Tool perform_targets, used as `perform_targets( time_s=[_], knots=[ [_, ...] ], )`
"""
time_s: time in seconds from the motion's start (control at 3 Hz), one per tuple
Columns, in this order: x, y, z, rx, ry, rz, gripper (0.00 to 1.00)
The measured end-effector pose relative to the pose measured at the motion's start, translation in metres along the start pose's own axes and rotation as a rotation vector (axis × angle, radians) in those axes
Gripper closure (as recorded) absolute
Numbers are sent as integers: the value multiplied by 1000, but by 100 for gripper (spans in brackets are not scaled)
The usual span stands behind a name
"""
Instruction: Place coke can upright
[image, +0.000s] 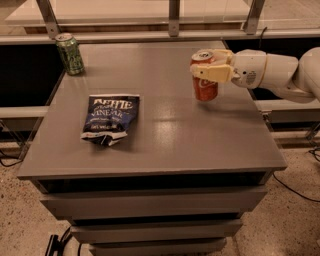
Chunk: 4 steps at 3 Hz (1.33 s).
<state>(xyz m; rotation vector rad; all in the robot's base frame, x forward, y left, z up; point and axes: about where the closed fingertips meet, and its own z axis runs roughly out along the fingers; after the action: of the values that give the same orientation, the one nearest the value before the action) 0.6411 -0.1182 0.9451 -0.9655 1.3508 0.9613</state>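
The coke can (205, 88), red-orange with a silver top, stands upright on the right part of the grey table (160, 130). My gripper (209, 65) reaches in from the right on a white arm, and its cream fingers (212, 74) wrap around the can's upper half. The can's base looks to be resting on the tabletop.
A green can (69, 53) stands upright at the table's back left corner. A dark blue chip bag (110, 119) lies left of centre. A metal rail with posts runs behind the table. The table's right edge is just under my arm.
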Motion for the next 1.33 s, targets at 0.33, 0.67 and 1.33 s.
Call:
perform_targets(
  time_s=[0.33, 0.67, 1.33],
  knots=[
    [12, -2, -10, 15, 8, 21, 15],
    [23, -4, -19, 27, 12, 38, 0],
    [31, -8, -28, 30, 50, 44, 0]
  ],
)
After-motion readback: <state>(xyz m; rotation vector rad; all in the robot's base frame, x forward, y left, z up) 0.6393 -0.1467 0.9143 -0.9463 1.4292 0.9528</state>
